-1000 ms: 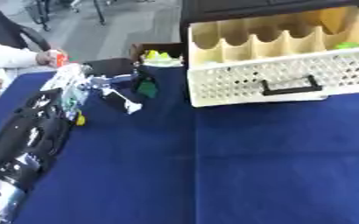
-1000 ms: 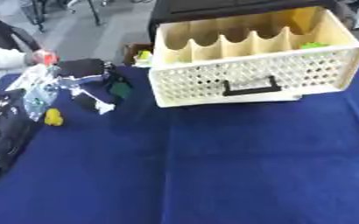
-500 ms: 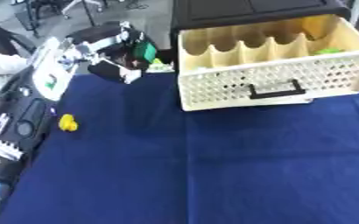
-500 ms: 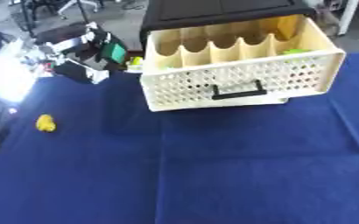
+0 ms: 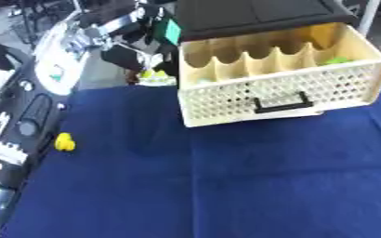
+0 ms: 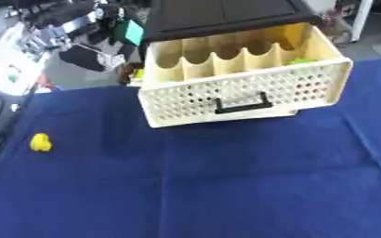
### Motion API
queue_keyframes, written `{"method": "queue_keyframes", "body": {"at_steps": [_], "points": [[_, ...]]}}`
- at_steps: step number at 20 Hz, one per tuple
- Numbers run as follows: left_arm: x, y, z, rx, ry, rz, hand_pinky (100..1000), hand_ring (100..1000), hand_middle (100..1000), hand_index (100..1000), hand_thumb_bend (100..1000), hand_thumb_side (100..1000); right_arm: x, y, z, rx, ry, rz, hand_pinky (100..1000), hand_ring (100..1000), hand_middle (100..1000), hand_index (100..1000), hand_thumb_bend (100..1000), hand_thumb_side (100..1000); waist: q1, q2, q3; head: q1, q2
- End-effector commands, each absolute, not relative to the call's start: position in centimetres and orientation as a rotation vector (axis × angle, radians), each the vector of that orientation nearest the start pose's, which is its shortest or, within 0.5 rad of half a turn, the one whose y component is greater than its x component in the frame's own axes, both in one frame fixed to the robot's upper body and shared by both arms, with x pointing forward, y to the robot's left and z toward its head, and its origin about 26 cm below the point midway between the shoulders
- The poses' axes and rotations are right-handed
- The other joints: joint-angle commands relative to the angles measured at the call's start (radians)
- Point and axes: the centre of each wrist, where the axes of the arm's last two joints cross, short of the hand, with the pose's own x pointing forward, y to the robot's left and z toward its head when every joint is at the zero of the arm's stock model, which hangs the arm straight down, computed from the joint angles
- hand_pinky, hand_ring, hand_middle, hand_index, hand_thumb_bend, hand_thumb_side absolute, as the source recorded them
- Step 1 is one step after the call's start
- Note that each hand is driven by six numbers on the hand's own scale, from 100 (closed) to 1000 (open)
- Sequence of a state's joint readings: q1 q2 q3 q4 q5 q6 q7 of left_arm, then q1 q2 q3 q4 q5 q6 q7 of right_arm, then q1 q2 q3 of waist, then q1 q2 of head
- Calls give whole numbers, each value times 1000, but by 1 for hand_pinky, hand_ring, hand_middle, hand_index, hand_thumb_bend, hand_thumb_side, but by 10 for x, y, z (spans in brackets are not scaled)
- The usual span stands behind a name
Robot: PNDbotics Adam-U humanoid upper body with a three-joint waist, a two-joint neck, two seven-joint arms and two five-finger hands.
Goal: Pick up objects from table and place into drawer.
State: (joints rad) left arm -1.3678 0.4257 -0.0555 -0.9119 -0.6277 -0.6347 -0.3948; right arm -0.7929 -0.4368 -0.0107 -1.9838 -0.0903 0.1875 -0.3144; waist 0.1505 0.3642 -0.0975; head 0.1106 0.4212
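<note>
Drawer (image 5: 285,88) open beside robot hand (image 5: 137,25)

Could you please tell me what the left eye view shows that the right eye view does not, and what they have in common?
Only the left eye view shows the long black forearm with its silver parts running down the left edge to the bottom corner. Only the right eye view shows the blue cloth reaching on past the drawer's right side. Both show the open cream drawer with its black handle and something green in its right end, the small yellow thing on the cloth, and the left hand raised near the drawer's left corner beside a green thing.
</note>
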Motion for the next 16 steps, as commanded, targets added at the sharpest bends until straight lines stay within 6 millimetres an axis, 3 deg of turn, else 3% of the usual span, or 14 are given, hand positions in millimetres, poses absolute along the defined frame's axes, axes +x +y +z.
{"method": "queue_keyframes", "body": {"at_steps": [1, 10, 15, 16], "points": [[475, 221, 413, -934, 2643, 1780, 100, 155, 284, 619, 100, 280, 300, -225, 361, -208, -2643, 103, 852, 298, 262, 643, 100, 690, -1, -14, -6, 13, -23], [484, 213, 406, -1060, 2574, 1623, 100, 163, 294, 625, 100, 274, 298, -219, 366, -167, -2661, 149, 859, 295, 259, 642, 100, 693, 30, 19, -45, 29, -52], [488, 209, 402, -1109, 2507, 1602, 104, 173, 302, 629, 100, 259, 298, -219, 365, -166, -2655, 152, 862, 293, 257, 642, 100, 696, 35, 26, -46, 28, -50], [488, 207, 401, -1107, 2486, 1615, 134, 189, 337, 655, 100, 247, 299, -219, 365, -169, -2652, 149, 864, 293, 257, 642, 100, 696, 35, 26, -44, 28, -46]]}}
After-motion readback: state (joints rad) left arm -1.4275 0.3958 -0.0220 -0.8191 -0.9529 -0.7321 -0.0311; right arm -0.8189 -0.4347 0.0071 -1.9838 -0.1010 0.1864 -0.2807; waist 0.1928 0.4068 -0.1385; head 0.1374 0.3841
